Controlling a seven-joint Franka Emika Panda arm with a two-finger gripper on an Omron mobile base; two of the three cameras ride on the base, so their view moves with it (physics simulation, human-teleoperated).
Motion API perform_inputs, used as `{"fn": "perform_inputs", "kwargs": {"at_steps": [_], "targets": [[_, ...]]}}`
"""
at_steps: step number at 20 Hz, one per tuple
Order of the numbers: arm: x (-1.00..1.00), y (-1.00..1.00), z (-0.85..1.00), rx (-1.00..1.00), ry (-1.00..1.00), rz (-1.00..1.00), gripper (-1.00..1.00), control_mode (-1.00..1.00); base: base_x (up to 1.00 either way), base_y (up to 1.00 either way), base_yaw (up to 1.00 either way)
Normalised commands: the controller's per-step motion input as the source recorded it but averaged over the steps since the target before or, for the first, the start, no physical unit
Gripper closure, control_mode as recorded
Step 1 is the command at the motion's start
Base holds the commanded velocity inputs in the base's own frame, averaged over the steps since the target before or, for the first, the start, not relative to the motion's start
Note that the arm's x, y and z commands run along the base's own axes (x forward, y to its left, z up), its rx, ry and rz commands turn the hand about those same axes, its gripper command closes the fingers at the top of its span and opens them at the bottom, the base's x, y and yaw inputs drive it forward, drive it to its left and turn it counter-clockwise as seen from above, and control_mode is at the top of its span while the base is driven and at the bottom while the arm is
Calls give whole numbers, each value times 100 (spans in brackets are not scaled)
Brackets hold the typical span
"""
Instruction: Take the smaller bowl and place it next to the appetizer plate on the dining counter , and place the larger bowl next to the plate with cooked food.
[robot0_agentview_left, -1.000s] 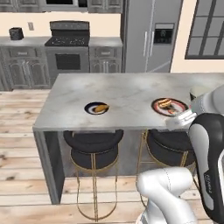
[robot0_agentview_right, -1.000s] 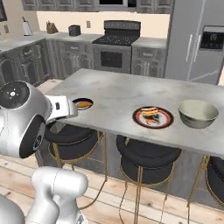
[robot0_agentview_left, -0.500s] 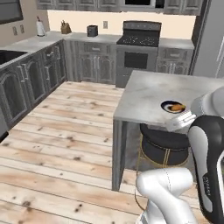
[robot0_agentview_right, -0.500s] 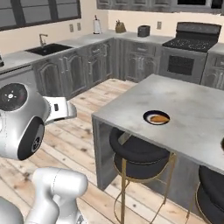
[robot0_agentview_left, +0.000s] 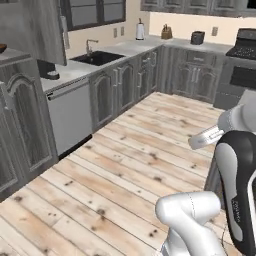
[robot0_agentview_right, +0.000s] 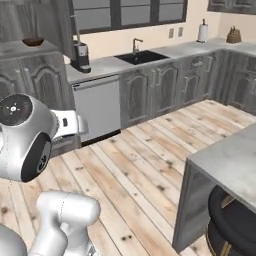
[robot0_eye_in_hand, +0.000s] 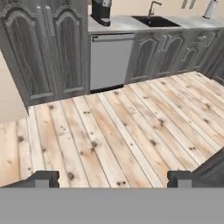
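My cameras have swung off the plates since a moment ago; I now face the plank floor (robot0_agentview_left: 125, 165) and grey cabinets around the sink (robot0_agentview_right: 141, 57). Right of the sink, the dining bench (robot0_agentview_right: 227, 160) corner shows. The smaller bowl (robot0_agentview_right: 33, 41) sits atop a cabinet left of the sink. Jaws (robot0_eye_in_hand: 113, 178) gape empty.

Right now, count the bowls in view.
1: the smaller bowl, brown, sits on top of the grey cabinet beside the coffee machine. Others may be hidden.
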Motion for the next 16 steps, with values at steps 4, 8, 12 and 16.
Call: {"fn": "perform_inputs", "kwargs": {"at_steps": [4, 8, 12, 16], "targets": [[0, 0, 0, 0, 0, 0, -100, 100, 15, 88, 53], [0, 0, 0, 0, 0, 0, -100, 100, 55, 43, 41], [0, 0, 0, 0, 0, 0, -100, 100, 72, -15, 20], [0, 0, 0, 0, 0, 0, -100, 100, 65, -39, 5]]}}
